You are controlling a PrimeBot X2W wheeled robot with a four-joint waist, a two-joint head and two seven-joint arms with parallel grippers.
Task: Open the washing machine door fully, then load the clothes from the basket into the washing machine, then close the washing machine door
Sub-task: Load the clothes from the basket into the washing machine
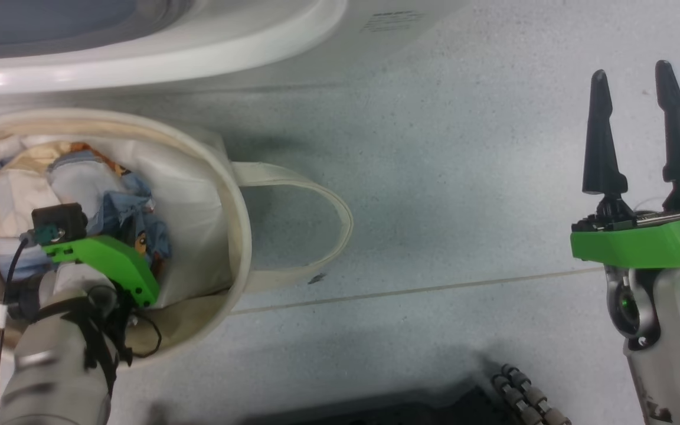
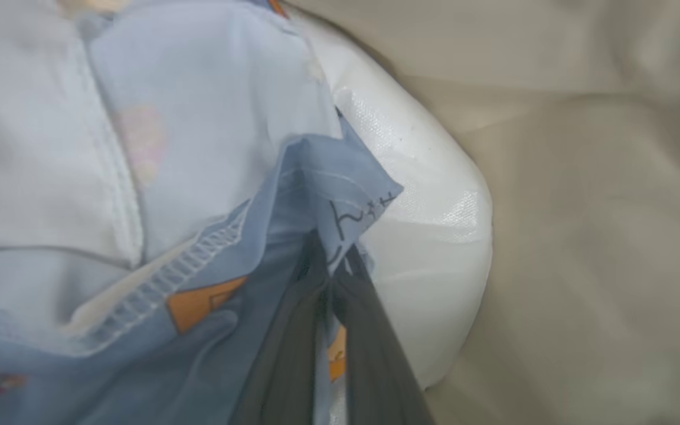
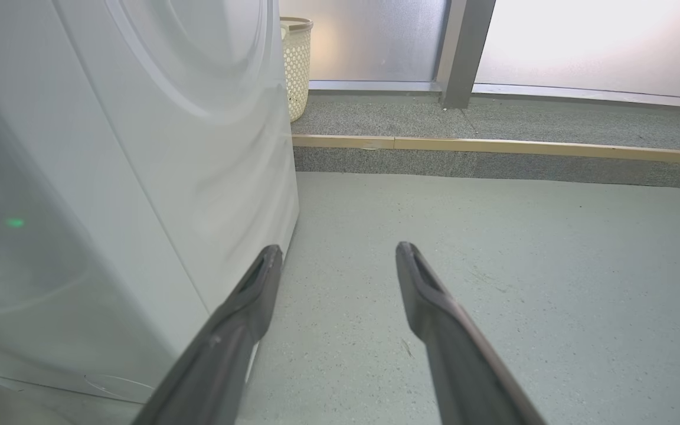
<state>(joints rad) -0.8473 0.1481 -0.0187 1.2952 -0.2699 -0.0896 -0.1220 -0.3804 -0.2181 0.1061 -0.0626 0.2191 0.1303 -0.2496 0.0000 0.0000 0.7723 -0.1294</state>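
**Left gripper pinching a printed garment inside the basket**

Dark fingers of the left gripper (image 2: 331,260) meet at their tips on a fold of the clothes (image 2: 293,195), which are light blue fabric with orange prints. The jaws are closed on the cloth. A few thin dark handwritten-style marks sit on the pinched corner, but they do not resolve into readable words. Plain white padding (image 2: 434,236) lies just beside the fold. In the head view the left arm reaches down into the basket (image 1: 239,236), a cream canvas tub standing on the grey floor (image 1: 434,177) with its loop handle (image 1: 340,218) lying flat. The washing machine (image 1: 198,53) rises just beyond the basket, and its printed label (image 1: 390,20) is too small to read. The right gripper (image 1: 631,71) hangs well apart over bare floor, fingers spread and holding nothing. A perforated cream bin (image 3: 297,59) stands past the machine's corner.
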